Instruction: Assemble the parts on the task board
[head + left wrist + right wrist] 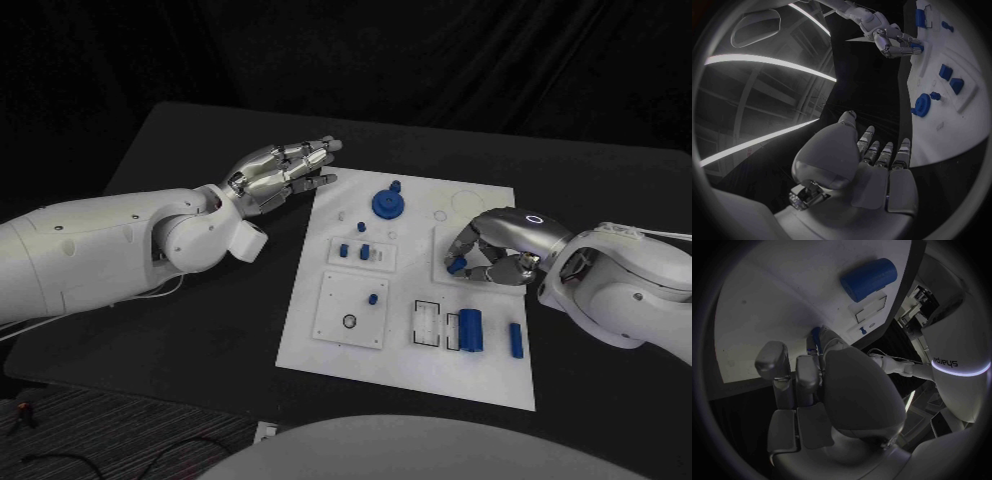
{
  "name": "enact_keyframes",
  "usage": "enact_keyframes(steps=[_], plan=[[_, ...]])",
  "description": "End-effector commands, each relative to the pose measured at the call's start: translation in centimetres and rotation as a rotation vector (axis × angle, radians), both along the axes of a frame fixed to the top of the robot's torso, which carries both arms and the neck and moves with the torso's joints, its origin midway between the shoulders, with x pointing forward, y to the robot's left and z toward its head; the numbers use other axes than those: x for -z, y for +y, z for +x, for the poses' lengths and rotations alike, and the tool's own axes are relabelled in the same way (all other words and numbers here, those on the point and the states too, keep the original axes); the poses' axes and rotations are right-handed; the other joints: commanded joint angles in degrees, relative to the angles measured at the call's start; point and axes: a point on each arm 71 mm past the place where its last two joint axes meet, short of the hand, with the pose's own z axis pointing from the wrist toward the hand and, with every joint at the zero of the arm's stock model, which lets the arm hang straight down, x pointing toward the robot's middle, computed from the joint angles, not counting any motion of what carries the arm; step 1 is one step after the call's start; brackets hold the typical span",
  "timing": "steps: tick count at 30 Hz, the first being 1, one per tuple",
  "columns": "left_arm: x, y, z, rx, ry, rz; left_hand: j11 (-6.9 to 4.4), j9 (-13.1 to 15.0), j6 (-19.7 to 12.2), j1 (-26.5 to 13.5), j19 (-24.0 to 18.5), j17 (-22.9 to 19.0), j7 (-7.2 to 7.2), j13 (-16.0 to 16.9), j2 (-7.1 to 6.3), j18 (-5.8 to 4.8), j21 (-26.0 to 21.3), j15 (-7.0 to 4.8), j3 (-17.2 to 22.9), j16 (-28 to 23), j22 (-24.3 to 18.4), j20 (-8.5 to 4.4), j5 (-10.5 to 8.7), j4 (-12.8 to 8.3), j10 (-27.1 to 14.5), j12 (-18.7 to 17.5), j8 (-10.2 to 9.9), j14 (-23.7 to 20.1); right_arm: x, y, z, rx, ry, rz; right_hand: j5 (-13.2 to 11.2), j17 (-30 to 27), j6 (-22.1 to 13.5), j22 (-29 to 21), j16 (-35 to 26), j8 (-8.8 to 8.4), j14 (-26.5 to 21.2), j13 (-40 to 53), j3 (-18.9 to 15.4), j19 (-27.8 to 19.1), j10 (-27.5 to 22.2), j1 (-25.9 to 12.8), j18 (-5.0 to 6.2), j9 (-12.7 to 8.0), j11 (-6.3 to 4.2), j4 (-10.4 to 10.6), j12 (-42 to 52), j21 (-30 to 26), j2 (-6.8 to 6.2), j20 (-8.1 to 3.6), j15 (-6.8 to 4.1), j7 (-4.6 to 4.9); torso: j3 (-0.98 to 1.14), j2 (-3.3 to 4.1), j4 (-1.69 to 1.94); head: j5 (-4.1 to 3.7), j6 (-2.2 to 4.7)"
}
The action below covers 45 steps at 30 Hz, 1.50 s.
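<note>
Fingers of right hand (495, 250) pinch blue part (456, 265).

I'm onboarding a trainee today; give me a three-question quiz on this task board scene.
1. True or false: the left hand holds a blue part.
2. Which hand pinches a small blue part over the task board? A) left B) right
3. Fill in: the blue gear sits at the board's ____ end, seen from the robot.

Key: 1 false, it is open beside the board; 2 B, the right hand; 3 far.
</note>
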Motion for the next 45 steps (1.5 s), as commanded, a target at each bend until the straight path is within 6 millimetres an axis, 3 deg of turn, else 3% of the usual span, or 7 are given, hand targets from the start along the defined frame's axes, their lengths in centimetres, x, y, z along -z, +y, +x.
enact_keyframes(steps=[1, 7, 12, 22, 26, 37, 45], plan=[[0.0, -0.1, -0.1, 0.010, 0.002, -0.011, 0.22, 0.1, 0.4, 0.7, 0.3, 0.1, -0.12, 0.1, -0.08, 0.28, 0.2, 0.36, 0.0, 0.2, 0.1, 0.08, 0.21, -0.3, 0.1, 0.4, 0.4, 0.1, -0.1, 0.0, -0.2, -0.002, -0.024, 0.009, -0.5, -0.1, 0.6, 7.3, -0.3, 0.58, -0.1, 0.3, 0.5, 0.0, 0.9, 0.9, 0.09, 0.5, -0.32, 0.0, 0.5, 0.0, 0.46, -0.24, -0.54, -0.08, 0.03, -0.06, -0.11, -0.10, -0.01], [0.1, -0.1, -0.1, 0.010, 0.005, -0.010, 0.28, 0.1, 0.5, 0.7, 0.4, 0.1, -0.06, 0.1, -0.09, 0.27, 0.3, 0.36, 0.0, 0.2, 0.1, 0.08, 0.21, -0.4, 0.2, 0.4, 0.4, 0.1, -0.9, 0.6, -0.8, -0.021, -0.065, 0.051, -1.8, -1.3, 2.2, 7.1, -1.2, 1.02, -0.6, 0.4, 0.9, -0.5, 2.8, 1.3, 0.25, 1.3, -0.92, -0.5, 0.9, -1.0, 0.68, -0.59, -0.98, -0.41, 0.08, -0.10, -0.03, -0.29, -0.01], [0.2, -0.2, -0.1, 0.013, 0.009, -0.010, 0.28, 0.1, 0.5, 0.7, 0.4, 0.1, -0.06, 0.1, -0.09, 0.27, 0.3, 0.36, 0.0, 0.2, 0.1, 0.08, 0.21, -0.4, 0.2, 0.4, 0.4, 0.1, -3.5, 1.3, -1.0, -0.043, -0.119, 0.087, -1.8, -1.2, 2.3, 7.1, -1.1, 1.01, -0.6, 0.4, 0.8, -0.5, 2.9, 1.1, 0.21, 1.4, -0.94, -0.4, 0.8, -0.8, 0.58, -0.64, -1.02, -0.47, 0.13, -0.07, 0.04, 0.63, -0.01], [0.3, -0.3, 0.0, 0.011, 0.010, -0.008, 0.39, 0.1, 0.7, 0.7, 0.3, 0.1, 0.06, 0.1, -0.06, 0.25, 0.2, 0.36, 0.0, 0.2, 0.0, 0.08, 0.25, -0.4, 0.2, 0.4, 0.5, 0.1, -6.8, 3.7, -1.4, -0.095, -0.079, 0.144, -1.4, -1.4, 1.3, 7.1, -1.4, 0.08, -0.7, 0.2, 1.1, -0.7, 2.2, 1.2, 0.20, 1.4, -0.63, -0.4, -0.1, -1.2, 0.36, -0.60, -0.83, -0.25, -0.08, -0.32, 0.10, 0.64, -0.01], [0.5, -0.4, 0.0, 0.016, 0.012, -0.010, 0.42, 0.1, 0.6, 0.7, 0.3, 0.1, 0.08, 0.1, -0.03, 0.24, 0.2, 0.36, 0.0, 0.2, 0.0, 0.08, 0.25, -0.4, 0.3, 0.4, 0.5, 0.1, -6.3, 6.2, -2.3, -0.184, -0.028, 0.125, 0.1, -0.9, 1.5, 7.1, -1.1, -0.13, -0.5, 0.3, 1.5, -0.7, 2.6, 1.7, 0.19, 1.5, -0.70, -0.8, -0.3, -1.0, 0.14, -0.63, -0.89, -0.23, 0.09, -0.16, 0.08, 0.93, -0.01], [0.9, -0.8, 0.1, 0.031, 0.020, -0.014, 0.77, 0.1, 1.0, 0.7, 0.2, 0.1, 0.38, 0.1, 0.23, 0.19, 0.2, 0.31, 0.1, 0.2, -0.1, 0.06, 0.16, -0.4, 0.3, 0.4, 0.6, 0.0, -2.4, 13.9, -4.1, -0.457, -0.029, -0.009, -0.1, -0.3, 0.8, 7.2, -0.7, -0.99, -0.3, 0.3, 1.6, -0.6, 2.7, 1.3, 0.15, 1.3, -0.54, -0.7, -0.6, -0.8, -0.37, -0.55, -0.76, -0.06, -0.05, -0.06, 0.36, 1.34, -0.01], [0.8, -0.9, -0.3, 0.033, 0.020, -0.020, 0.94, 0.1, 0.6, -0.6, -0.3, 0.0, 0.55, 0.1, 0.25, 0.02, -0.1, 0.37, -0.5, 0.1, -0.9, -0.01, -0.82, 0.5, 0.3, 0.4, 0.6, -0.1, -0.9, 15.7, -4.5, -0.507, -0.039, -0.046, -0.4, -0.2, 0.8, 7.1, -0.6, -1.07, -0.3, 0.3, 1.6, -0.6, 2.8, 1.1, 0.20, 1.3, -0.56, -0.6, -0.7, -1.1, -0.53, -0.54, -0.75, -0.10, -0.18, -0.11, 0.26, 1.52, -0.01]])
